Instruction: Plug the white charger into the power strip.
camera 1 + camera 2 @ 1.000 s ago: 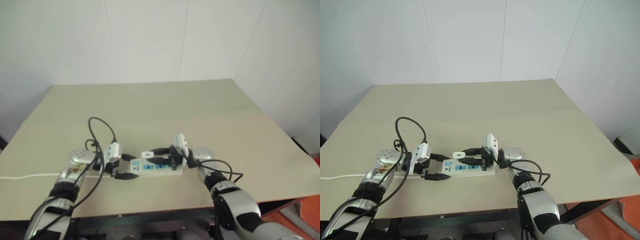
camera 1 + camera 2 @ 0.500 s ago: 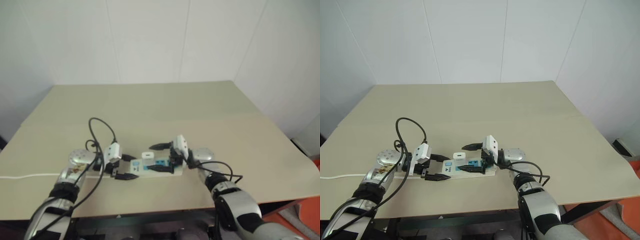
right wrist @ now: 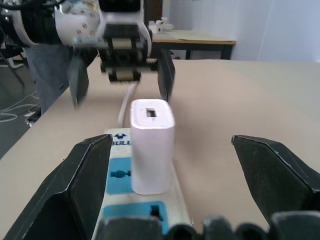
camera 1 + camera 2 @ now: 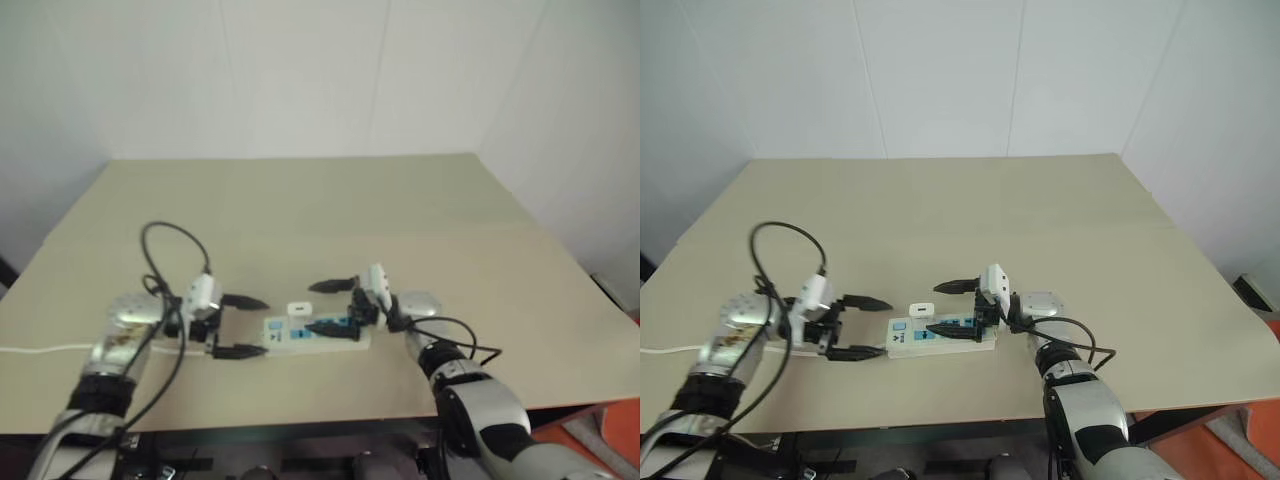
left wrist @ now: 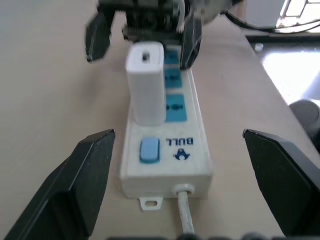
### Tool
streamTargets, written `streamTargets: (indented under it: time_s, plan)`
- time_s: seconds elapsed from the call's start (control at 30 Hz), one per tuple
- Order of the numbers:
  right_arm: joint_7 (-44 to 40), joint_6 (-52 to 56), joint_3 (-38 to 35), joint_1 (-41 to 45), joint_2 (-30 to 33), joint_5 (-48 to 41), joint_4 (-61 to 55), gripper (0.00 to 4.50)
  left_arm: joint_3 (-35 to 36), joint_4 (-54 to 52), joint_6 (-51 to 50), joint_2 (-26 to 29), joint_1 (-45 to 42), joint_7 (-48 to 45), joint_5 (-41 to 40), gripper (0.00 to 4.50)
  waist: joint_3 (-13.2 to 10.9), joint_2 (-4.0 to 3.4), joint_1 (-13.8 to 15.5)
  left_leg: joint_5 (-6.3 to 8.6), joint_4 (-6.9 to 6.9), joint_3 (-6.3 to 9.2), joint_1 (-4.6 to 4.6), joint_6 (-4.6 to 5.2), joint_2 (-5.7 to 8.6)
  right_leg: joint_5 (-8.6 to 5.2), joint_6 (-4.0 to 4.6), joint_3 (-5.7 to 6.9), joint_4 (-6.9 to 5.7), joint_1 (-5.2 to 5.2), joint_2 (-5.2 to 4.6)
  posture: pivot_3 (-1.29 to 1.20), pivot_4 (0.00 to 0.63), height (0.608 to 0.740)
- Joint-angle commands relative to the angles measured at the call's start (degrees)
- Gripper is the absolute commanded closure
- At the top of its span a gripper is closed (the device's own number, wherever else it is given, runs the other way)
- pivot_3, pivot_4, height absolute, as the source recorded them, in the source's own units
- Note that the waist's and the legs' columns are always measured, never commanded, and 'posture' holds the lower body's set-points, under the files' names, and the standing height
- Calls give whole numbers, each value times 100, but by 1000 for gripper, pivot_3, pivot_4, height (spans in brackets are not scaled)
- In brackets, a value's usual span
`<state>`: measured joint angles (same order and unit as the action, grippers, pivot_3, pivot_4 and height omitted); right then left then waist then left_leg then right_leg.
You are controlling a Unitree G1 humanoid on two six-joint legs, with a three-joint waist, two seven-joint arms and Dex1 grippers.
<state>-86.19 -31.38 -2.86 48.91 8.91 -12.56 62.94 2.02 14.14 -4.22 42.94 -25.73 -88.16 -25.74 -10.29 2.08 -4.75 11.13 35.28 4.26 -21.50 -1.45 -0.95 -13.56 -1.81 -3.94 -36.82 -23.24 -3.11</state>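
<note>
From the head camera, the left gripper (image 4: pixel 855 327) and right gripper (image 4: pixel 958 307) both gape wide, empty, at either end of the power strip (image 4: pixel 940 337). In the left wrist view, the smooth boxy white charger (image 5: pixel 145 83) stands upright in the strip's blue socket nearest the switch (image 5: pixel 149 150). The right wrist view shows its rounded edges between spread black fingers (image 3: pixel 82 180), untouched.

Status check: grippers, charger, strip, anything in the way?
Left gripper open, right gripper open, both clear of charger. White charger upright in power strip, socket nearest the switch. Nothing in the way.
</note>
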Motion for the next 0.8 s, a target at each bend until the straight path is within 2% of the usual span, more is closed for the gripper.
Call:
streamTargets:
  time_s: [0.03,0.17,0.27,0.37,0.5,0.8]
  plan:
    - [-404,99,-209,42,583,-305,-606,0,439,-336,-317,512,58,-189,-313,20,-50,-34,41,-1,2,-1,-13,-1,2,1,-2,1,2,-9,-1,0,150,740]
    - [-618,673,186,-54,1715,-382,-1575,0,558,50,146,1075,224,-306,92,20,-87,-75,84,-9,12,-8,-117,-10,12,6,-10,-5,1,-113,-10,0,150,740]
    - [-631,1556,565,-315,2738,-891,-2667,0,700,476,402,1324,374,-346,198,20,-100,-81,94,-8,12,-8,-145,-10,11,4,-7,1,4,-134,-13,0,150,740]
    - [-631,2074,766,-554,3409,-1169,-3357,0,741,594,515,1397,472,-375,211,20,-105,-75,84,-6,9,-12,-155,-9,12,4,-4,1,11,-141,-18,0,150,740]
    - [-631,2621,754,-789,3777,-1253,-3847,0,695,616,596,1308,516,-342,224,20,-109,-70,75,-6,10,-20,-148,-9,10,-2,-14,-1,12,-138,-17,0,150,740]
    - [-403,2939,621,-1125,3962,-1028,-4111,0,576,604,702,919,548,-134,330,20,-109,-69,97,-6,29,-22,-158,-9,10,-2,-16,-1,8,-139,-17,0,150,740]
